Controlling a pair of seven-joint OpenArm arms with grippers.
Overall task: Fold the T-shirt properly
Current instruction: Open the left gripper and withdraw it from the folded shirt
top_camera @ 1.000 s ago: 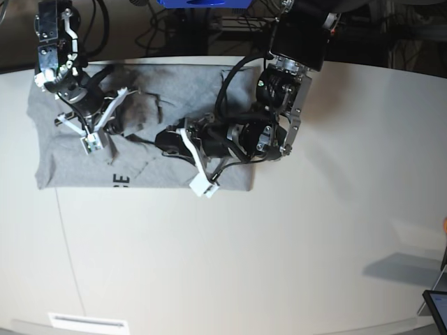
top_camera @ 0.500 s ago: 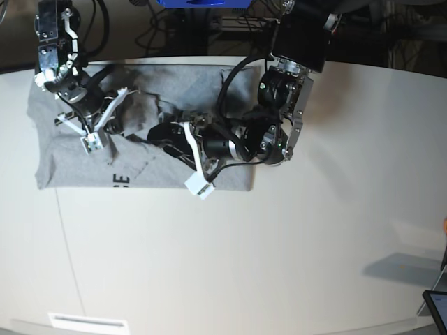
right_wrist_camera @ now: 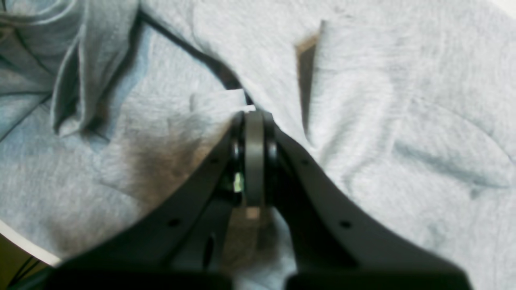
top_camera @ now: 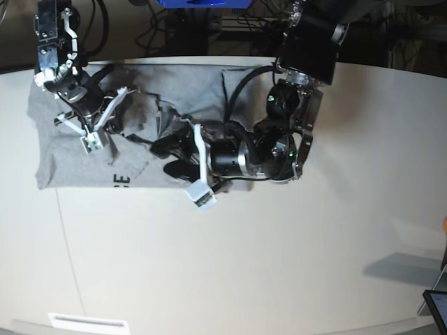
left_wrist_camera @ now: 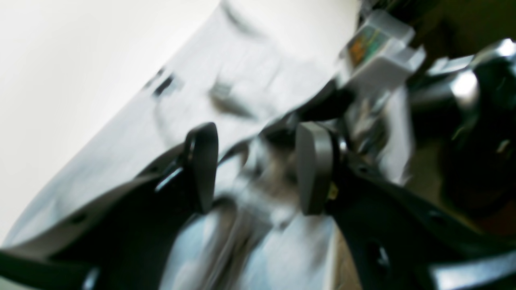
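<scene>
Where the base view looks down on the pale bench (top_camera: 300, 258), the grey T-shirt (top_camera: 160, 178) lies bunched along its far side, black lettering showing near the near edge. A thin dark line runs down the bench's left part, ending near a white, slot-like strip (top_camera: 89, 324). Beyond the far edge sit tangled dark cables (top_camera: 150, 33) and something bright blue (top_camera: 204, 3). At the right edge, a dark-framed screen (top_camera: 438, 307) shows partly beside a soft shadow on the bench. Both arms reach over the shirt, the left one's fingers parted.

From the left wrist, the fingers (left_wrist_camera: 258, 169) stand open above the rumpled cloth, with white bench beyond — everything slightly blurred. The other arm crosses at right, against a dim brownish area.

Through the right wrist camera, the fingers (right_wrist_camera: 253, 117) are closed, their tips at a fold of the shirt — whether they pinch cloth, I cannot tell. A strip of white surface and a dark green patch (right_wrist_camera: 14, 262) show at lower left.
</scene>
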